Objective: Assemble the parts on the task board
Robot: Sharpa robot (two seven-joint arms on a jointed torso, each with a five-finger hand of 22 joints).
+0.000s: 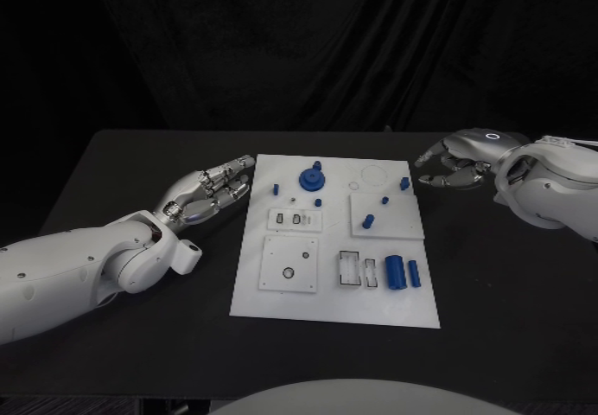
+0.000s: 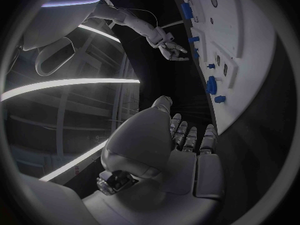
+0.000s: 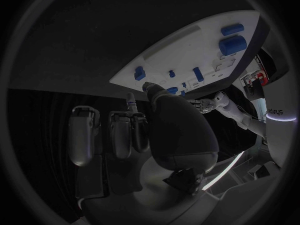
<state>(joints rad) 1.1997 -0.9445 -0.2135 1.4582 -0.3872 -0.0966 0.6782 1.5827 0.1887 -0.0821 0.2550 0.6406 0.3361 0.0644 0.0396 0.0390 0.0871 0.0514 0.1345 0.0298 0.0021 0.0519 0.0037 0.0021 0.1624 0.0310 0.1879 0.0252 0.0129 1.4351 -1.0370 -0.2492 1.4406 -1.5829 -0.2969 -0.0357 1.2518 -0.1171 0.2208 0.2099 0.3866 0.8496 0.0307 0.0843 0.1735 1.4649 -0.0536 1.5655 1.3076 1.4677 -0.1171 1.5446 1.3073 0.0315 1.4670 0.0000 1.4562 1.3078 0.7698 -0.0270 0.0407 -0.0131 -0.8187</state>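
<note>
1 task board point(image 1: 334, 304), about 9 blue parts point(image 1: 394, 271), 2 hands point(image 1: 209, 194)

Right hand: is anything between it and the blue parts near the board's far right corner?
Nothing visible does. In the head view the right hand sits over bare black table just off the task board, holding nothing. The nearest part, a small upright blue peg, stands just inside that edge, with only bare white board in between.
</note>
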